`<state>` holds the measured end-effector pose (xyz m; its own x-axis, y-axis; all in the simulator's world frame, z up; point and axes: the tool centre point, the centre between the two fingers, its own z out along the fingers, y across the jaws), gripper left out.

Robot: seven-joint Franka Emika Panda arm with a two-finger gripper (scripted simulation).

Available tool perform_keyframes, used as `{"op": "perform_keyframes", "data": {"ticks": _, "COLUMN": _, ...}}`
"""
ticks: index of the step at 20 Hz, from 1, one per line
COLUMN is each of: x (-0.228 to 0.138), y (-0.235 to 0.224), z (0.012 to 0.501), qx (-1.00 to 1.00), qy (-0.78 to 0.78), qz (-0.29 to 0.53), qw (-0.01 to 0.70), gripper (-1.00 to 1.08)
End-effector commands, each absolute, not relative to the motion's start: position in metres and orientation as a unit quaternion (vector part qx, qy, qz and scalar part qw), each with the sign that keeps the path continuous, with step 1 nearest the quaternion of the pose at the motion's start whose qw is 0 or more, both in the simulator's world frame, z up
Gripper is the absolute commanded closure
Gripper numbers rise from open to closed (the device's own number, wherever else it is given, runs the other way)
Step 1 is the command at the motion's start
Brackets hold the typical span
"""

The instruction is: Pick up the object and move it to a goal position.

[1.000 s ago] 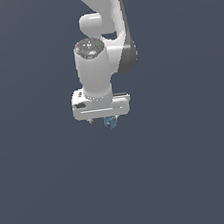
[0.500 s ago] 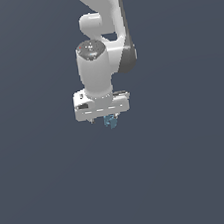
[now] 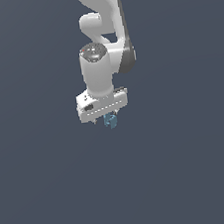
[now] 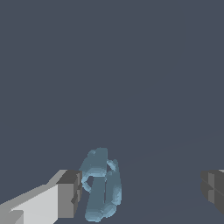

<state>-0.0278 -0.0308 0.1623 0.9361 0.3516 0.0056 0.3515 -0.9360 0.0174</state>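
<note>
Gripper (image 3: 110,120) spread wide, one finger (image 4: 70,194) beside the upright, vertically-aligned object (image 4: 101,183).

From my remote station I record this as a simulated test space, not a real room. Both views show one flat, uniform dark grey-blue backdrop (image 3: 44,193) with only a faint tonal band in the wrist view. The white arm (image 3: 102,45) has smooth, textureless rendered surfaces. I see nothing that marks a home, kitchen, lab or workshop.
</note>
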Motion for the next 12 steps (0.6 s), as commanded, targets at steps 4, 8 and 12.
{"op": "perform_keyframes", "data": {"ticks": 4, "x": -0.041, "y": -0.027, "z": 0.153, "qx": 0.968, "qy": 0.252, "qz": 0.003, "qw": 0.006, "gripper": -0.92}}
{"op": "perform_keyframes", "data": {"ticks": 8, "x": -0.051, "y": -0.025, "z": 0.146, "qx": 0.952, "qy": 0.305, "qz": 0.002, "qw": 0.005, "gripper": -0.92}}
{"op": "perform_keyframes", "data": {"ticks": 12, "x": -0.061, "y": -0.022, "z": 0.140, "qx": 0.934, "qy": 0.356, "qz": 0.001, "qw": 0.004, "gripper": -0.92}}
